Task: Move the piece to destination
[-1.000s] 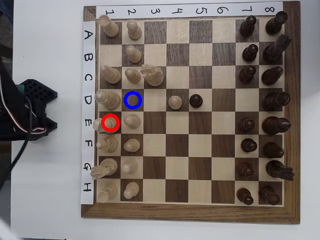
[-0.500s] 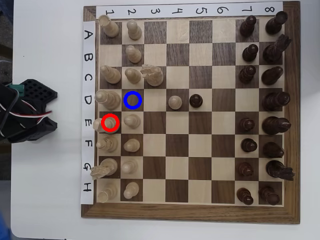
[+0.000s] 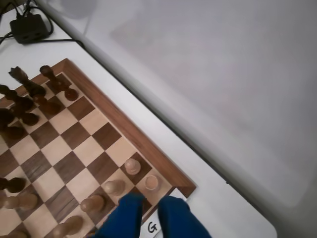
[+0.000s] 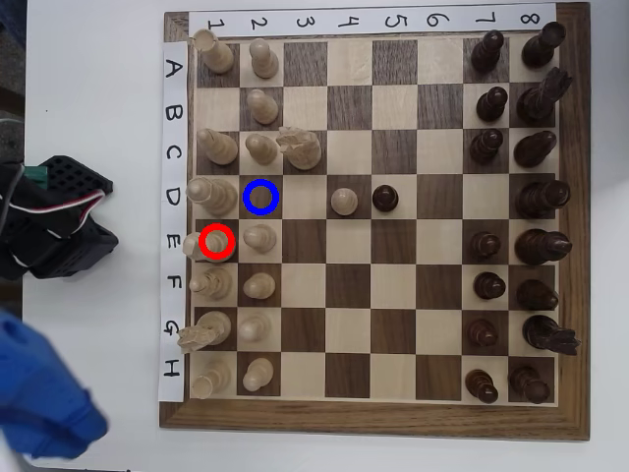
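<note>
At the far left of the overhead view, the black arm base (image 4: 54,221) sat on the white table (image 4: 108,118), and a blurred blue shape, the claw (image 4: 44,393), filled the lower left corner, off the chessboard (image 4: 373,421). Its fingers could not be told apart there. Just inside the board's left edge, by the letter strip (image 4: 173,221), the piece (image 4: 211,241) stood on row E in column 1, under the red circle (image 4: 217,241). One square up and to the right, the destination (image 4: 260,197) lay under the blue circle, a dark square in row D, column 2, with no piece on it. Light pawns (image 4: 259,236) lined column 2 beside it, and a light knight (image 4: 300,147) stood in row C. Mid-board, a light pawn (image 4: 342,202) and a dark pawn (image 4: 384,198) stood on neighbouring squares. Dark pieces (image 4: 536,197) filled the two right-hand columns.

From the wrist view, the claw (image 3: 151,206) rose from the bottom edge as two blue fingers (image 3: 129,215) with a narrow gap between them, gripping nothing, hanging over the white table, off the board's corner.
</note>
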`<action>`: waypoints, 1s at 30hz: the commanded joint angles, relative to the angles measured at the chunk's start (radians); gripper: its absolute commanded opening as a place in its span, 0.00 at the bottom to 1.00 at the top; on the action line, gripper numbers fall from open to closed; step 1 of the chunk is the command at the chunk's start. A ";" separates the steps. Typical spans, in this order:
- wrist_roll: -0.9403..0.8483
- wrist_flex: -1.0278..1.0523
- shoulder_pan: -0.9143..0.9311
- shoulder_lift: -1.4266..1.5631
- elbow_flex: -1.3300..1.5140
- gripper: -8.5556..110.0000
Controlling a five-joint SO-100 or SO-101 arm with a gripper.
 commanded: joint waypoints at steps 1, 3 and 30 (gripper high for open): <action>0.192 0.009 -0.206 0.054 0.043 0.26; 0.225 0.009 -0.256 0.064 0.095 0.27; 0.364 0.011 -0.687 -0.034 0.399 0.33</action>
